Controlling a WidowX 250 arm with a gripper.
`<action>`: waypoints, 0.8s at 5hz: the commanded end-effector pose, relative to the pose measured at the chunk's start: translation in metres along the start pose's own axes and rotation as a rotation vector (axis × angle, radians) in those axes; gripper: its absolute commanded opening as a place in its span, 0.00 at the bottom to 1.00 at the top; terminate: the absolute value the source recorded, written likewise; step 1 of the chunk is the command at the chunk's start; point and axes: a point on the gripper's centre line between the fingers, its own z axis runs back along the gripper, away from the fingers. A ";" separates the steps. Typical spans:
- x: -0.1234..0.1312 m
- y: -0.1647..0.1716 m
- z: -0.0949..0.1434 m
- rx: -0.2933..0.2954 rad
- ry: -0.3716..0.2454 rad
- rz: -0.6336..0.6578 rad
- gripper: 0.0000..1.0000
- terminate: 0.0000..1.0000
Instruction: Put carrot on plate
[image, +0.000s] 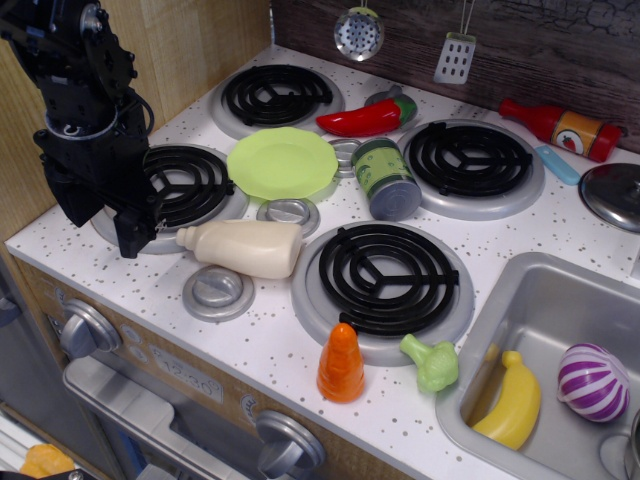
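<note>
The orange cone-shaped carrot (341, 365) stands upright near the front edge of the counter, in front of the front-right burner (388, 278). The lime-green plate (282, 163) lies flat between the back-left and front-left burners and holds nothing. My black gripper (135, 235) hangs at the far left over the front-left burner (190, 185), far from the carrot and left of the plate. It holds nothing that I can see, and its fingers read as one dark block.
A cream bottle (245, 248) lies between gripper and carrot. A green can (387, 180) and red chili (365, 118) lie right of the plate. Broccoli (432, 362) sits beside the carrot. The sink (545, 290) holds a banana (512, 400) and a purple bulb (592, 382).
</note>
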 end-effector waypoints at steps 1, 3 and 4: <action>0.000 0.000 0.000 0.000 0.000 0.000 1.00 0.00; 0.023 -0.053 0.084 0.055 0.020 -0.002 1.00 0.00; 0.028 -0.091 0.109 -0.006 -0.028 -0.052 1.00 0.00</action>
